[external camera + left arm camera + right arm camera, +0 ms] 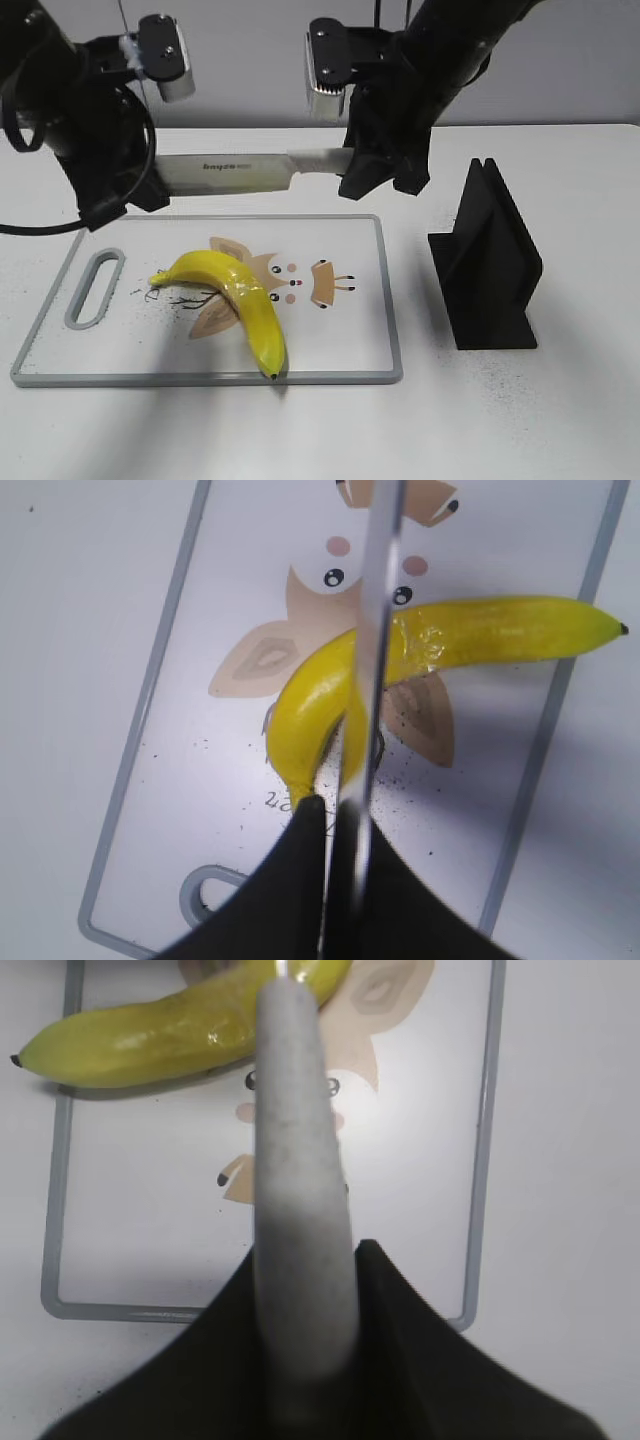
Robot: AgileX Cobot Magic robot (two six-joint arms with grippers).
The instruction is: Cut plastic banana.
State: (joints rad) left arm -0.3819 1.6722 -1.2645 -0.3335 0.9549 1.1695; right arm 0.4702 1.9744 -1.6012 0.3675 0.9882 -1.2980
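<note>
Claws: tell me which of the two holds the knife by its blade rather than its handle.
The left claw grips the knife on its bare metal blade end. The right claw instead clamps the pale grey handle.

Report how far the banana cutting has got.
Done: the knife is out of the black knife stand and held level above the cutting board. In hand: the right gripper holds the handle and the left gripper clamps the blade's far end, jaws shut on it. Left: the banana lies whole on the board, with no cut visible, so the blade must come down and slice it.
</note>
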